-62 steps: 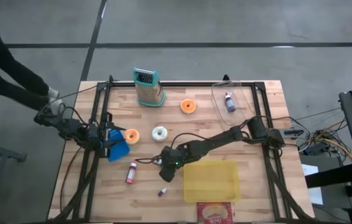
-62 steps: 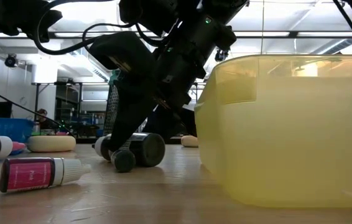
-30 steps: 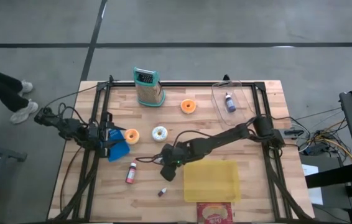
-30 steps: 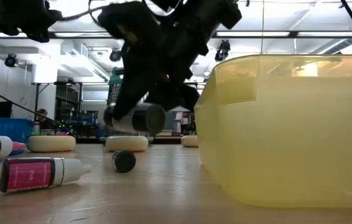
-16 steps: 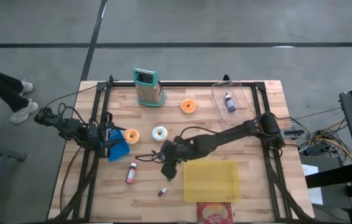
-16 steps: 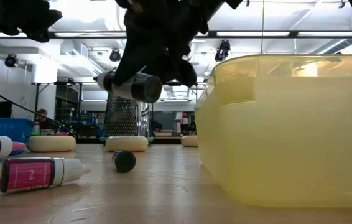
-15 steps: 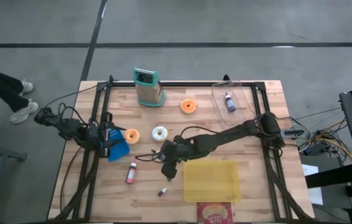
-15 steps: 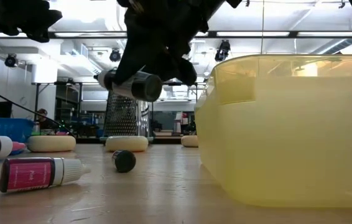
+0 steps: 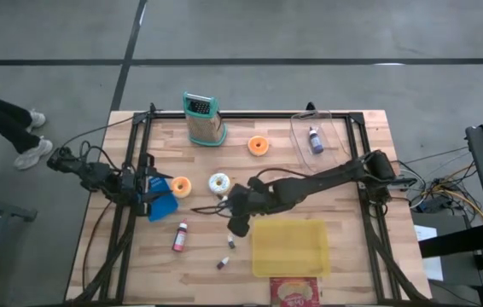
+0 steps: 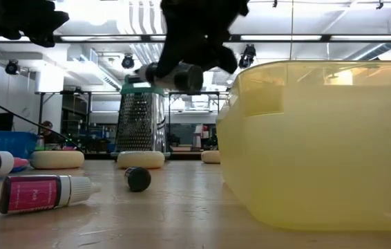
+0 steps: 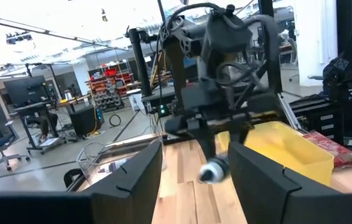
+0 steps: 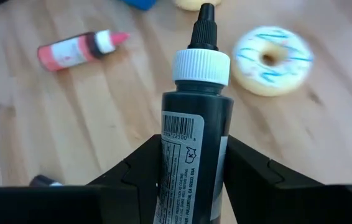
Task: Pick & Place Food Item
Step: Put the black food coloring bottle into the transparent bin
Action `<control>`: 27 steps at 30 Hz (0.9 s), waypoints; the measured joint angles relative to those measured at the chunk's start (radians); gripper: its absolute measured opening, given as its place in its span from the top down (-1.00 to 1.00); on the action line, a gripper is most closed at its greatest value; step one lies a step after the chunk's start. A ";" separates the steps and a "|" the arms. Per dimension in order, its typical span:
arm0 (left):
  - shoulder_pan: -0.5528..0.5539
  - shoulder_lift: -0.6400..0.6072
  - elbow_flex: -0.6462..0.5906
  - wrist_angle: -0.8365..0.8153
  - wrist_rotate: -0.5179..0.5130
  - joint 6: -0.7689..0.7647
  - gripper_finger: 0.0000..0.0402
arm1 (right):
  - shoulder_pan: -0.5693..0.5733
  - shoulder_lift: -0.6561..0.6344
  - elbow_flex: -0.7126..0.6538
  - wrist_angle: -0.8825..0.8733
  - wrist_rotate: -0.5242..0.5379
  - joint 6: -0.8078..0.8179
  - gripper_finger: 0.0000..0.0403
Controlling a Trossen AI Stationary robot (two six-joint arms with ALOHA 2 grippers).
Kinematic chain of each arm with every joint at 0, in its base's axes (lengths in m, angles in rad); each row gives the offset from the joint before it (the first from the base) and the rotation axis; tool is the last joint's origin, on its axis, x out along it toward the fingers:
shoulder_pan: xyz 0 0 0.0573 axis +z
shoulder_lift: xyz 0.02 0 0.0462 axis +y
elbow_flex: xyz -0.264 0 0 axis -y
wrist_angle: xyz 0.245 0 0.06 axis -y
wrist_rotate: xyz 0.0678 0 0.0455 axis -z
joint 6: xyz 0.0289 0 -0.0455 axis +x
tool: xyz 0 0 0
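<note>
The right gripper [image 12: 191,186] clamps a black bottle [image 12: 194,124] lifted clear of the table [image 9: 344,170] beside the yellow tub [image 9: 289,247], while the left gripper [image 11: 194,180] waits open at the table's left edge.

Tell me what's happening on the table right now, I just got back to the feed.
The right gripper is shut on a black bottle with a white cap, held clear above the wooden table, beside the yellow bin. A pink bottle, a small dark bottle and three donuts lie loose on the table. The left gripper waits at the table's left side by a blue thing, its fingers open.
</note>
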State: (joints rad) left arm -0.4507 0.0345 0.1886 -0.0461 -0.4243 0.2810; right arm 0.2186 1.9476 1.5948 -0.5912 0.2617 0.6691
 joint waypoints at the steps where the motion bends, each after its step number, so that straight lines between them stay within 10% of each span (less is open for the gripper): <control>1: 0.000 0.000 0.000 0.001 -0.001 0.000 0.06 | -0.002 -0.015 0.000 -0.034 0.009 0.029 0.29; 27: 0.000 0.003 0.000 -0.007 -0.004 0.000 0.06 | -0.204 -0.330 0.000 -0.555 0.079 0.281 0.29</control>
State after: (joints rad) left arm -0.4506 0.0376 0.1883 -0.0533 -0.4285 0.2810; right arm 0.0150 1.6174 1.5948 -1.1466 0.3405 0.9504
